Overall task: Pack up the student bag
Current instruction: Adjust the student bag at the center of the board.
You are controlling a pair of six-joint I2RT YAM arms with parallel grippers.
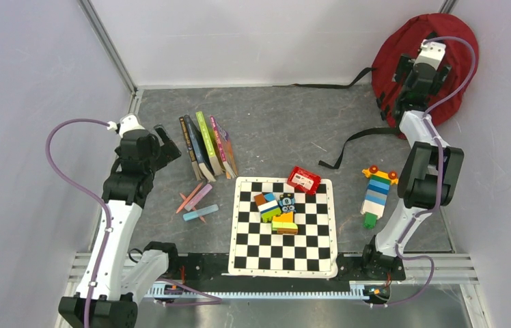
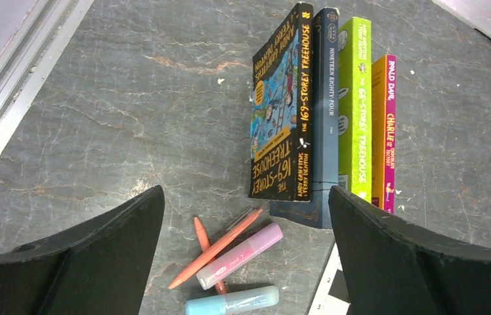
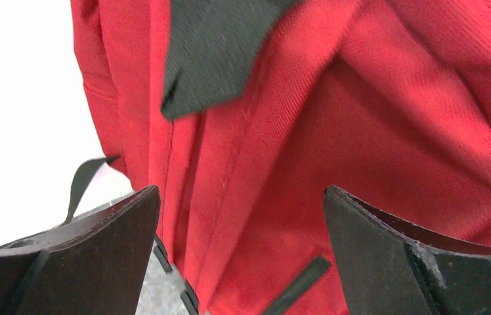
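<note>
The dark red student bag (image 1: 411, 48) leans in the far right corner, its black straps (image 1: 348, 143) trailing onto the table. My right gripper (image 1: 418, 72) is open right against the bag; in the right wrist view red fabric (image 3: 335, 151) fills the space between the fingers. My left gripper (image 1: 166, 143) is open and empty, hovering left of a row of several books (image 1: 206, 145). In the left wrist view the books (image 2: 315, 118) lie ahead, and pens and highlighters (image 2: 230, 252) lie between the fingers below.
A chessboard (image 1: 283, 225) lies front centre with a small red toy box (image 1: 304, 180) and coloured blocks (image 1: 277, 210) on it. A striped block toy (image 1: 376, 195) lies right of it. Pens and highlighters (image 1: 197, 201) lie left of the board. Walls close in on both sides.
</note>
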